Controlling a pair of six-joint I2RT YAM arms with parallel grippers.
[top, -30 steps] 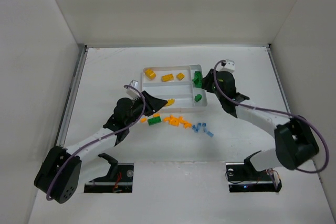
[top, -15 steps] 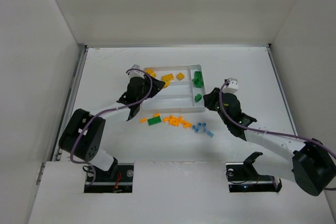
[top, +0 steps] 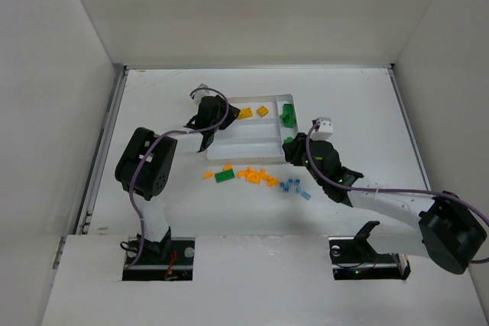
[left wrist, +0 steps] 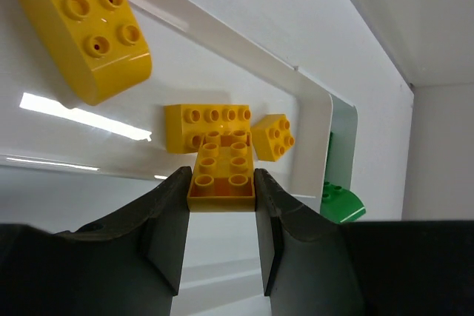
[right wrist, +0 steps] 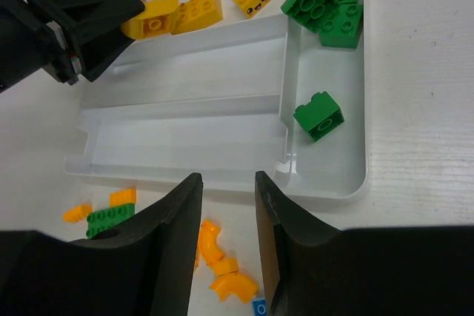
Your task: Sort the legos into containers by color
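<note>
Left arm has moved from the tray's lower left up to the upper-left corner of the tray (top: 252, 140) in the overhead view. The left tool (left wrist: 221, 192) is pinching a yellow brick (left wrist: 221, 164) by its sides, over the top section where the other yellow bricks (left wrist: 209, 119) already lie. Can't tell from the wrist view whether it touches the flat one behind it. Right arm has pulled back from the tray's right end to its lower edge. The right tool (right wrist: 227, 179) is spread with nothing between the fingers, over the front rim, with orange pieces (right wrist: 222, 268) just below in frame. The green bricks (right wrist: 318, 116) sit in the narrow right section. My read: the yellow drop-off is one release away and the right side is free for the next pick. On the surface (top: 153, 112), lower centre: the orange pieces, one green brick (top: 225, 176), small blue ones (top: 294, 186). The two middle sections hold nothing I can see, so I'd judge the sort less than half done.
</note>
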